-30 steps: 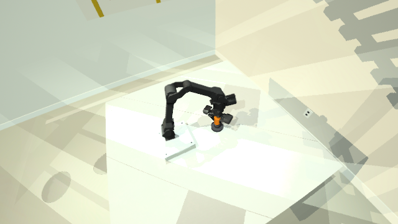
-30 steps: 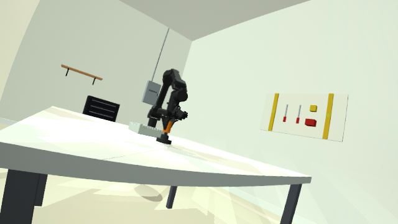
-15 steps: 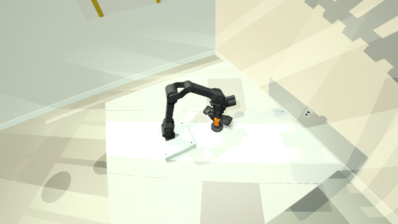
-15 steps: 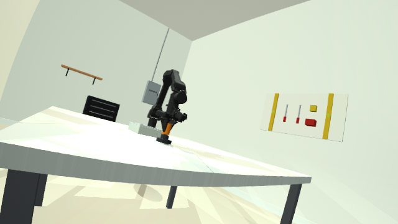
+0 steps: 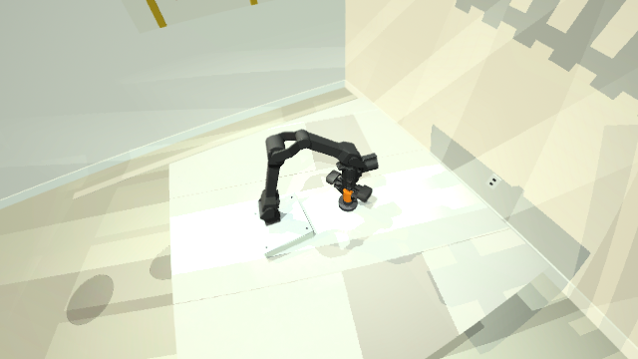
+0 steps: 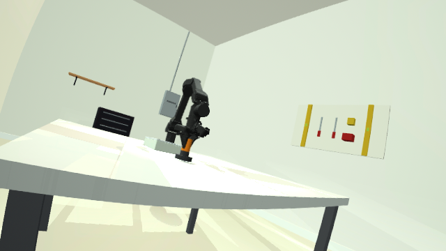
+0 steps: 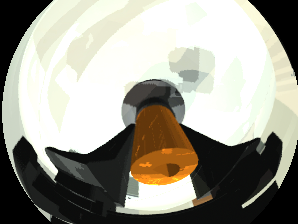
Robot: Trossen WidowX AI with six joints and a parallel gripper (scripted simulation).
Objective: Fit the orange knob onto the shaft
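Observation:
The orange knob (image 5: 347, 195) (image 6: 187, 145) (image 7: 161, 135) stands upright over the round dark pedestal (image 5: 348, 205) (image 6: 183, 158) (image 7: 129, 104). In the exterior view a short dark part shows between the knob's lower end and the pedestal's wide base, so the knob is not down on that base. My gripper (image 5: 348, 189) (image 6: 189, 140) (image 7: 156, 127) is shut on the knob, one finger on each side in the wrist view. The knob hides most of the shaft. The shaft's flat side is hidden, but the knob's hole shows in the wrist view.
A pale flat box (image 5: 291, 230) (image 6: 164, 146) lies beside the arm's base, near the pedestal. The table's edge (image 6: 209, 202) shows in the exterior view. A board with tools (image 6: 378, 132) hangs on the wall away from the arm.

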